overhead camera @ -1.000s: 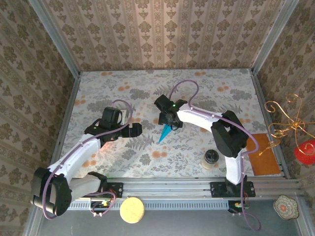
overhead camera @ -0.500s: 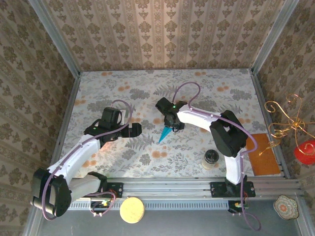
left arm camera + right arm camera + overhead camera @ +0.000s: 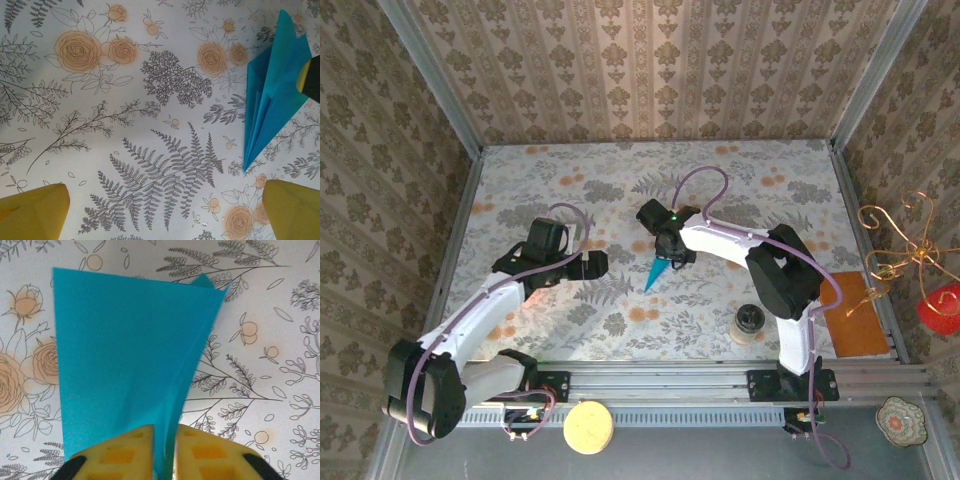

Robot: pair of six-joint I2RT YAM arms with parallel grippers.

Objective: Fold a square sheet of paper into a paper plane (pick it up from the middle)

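The square sheet of paper stands folded as a teal-blue paper plane (image 3: 656, 272), a narrow dart whose tip points toward the near edge of the table. My right gripper (image 3: 670, 250) holds its wide back end. In the right wrist view the yellow fingers (image 3: 120, 455) are pressed together on the plane's (image 3: 125, 350) centre fold, with a wing spreading up to the left. My left gripper (image 3: 598, 263) hovers to the plane's left, open, its pads (image 3: 35, 210) far apart above the bare flowered cloth. The plane (image 3: 272, 95) lies off to the upper right in the left wrist view.
An orange-brown flat sheet (image 3: 850, 312) lies at the table's right edge, and a small dark jar (image 3: 750, 323) stands near the right arm's base. Patterned walls close in the table on three sides. A yellow disc (image 3: 588, 427) rests beyond the front rail.
My right gripper has closed on the plane's centre fold, and the plane has shifted slightly. The left arm has hardly moved and stays open.
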